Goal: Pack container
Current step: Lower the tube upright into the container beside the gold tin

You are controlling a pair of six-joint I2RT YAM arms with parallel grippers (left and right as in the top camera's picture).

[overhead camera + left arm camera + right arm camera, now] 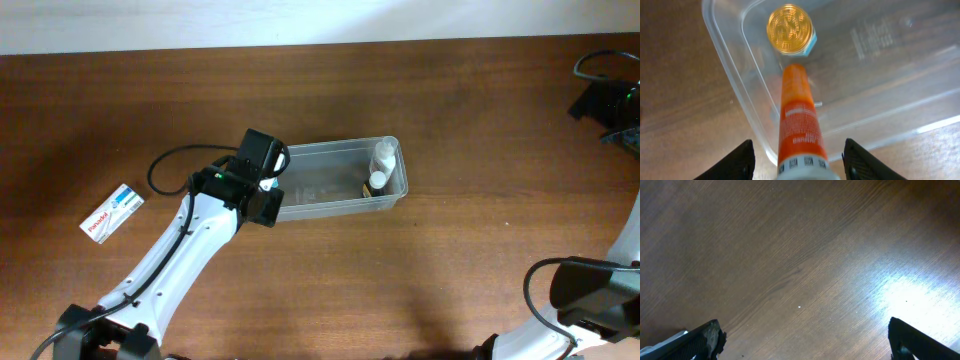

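Note:
The clear plastic container (335, 192) lies in the middle of the table, with two small white bottles (381, 166) at its right end. My left gripper (264, 186) hovers over the container's left end. In the left wrist view its fingers (797, 152) are open on either side of an orange tube (799, 115) with a white end (789, 28). The fingers do not touch the tube. The tube leans over the container's rim (725, 52), white end up. My right gripper (805, 330) is open and empty over bare wood.
A small white box with a red and blue label (112, 212) lies on the table at the left. Black cable loops by the left arm (165, 170). Dark equipment sits at the far right edge (605, 95).

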